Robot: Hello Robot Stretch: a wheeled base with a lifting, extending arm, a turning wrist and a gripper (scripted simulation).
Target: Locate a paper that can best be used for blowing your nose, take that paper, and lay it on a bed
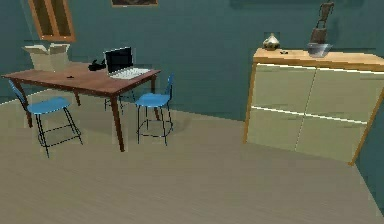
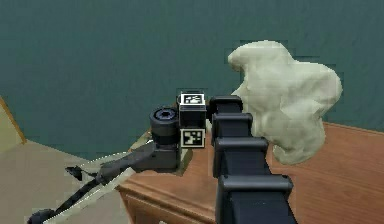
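Reaching beside a wooden top [image 2: 340, 170]: gripper [image 2: 55, 195] holds nothing.
Pale lumpy mass [image 2: 285, 90] on the top, just beside the arm [image 2: 245, 175], may be the paper; swinging the arm risks knocking it off.

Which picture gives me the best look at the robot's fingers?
The arm side view: the two thin fingers reach leftward from the dark arm, near a cream lump. The forward view looks instead at a wooden table, a laptop and a cabinet.
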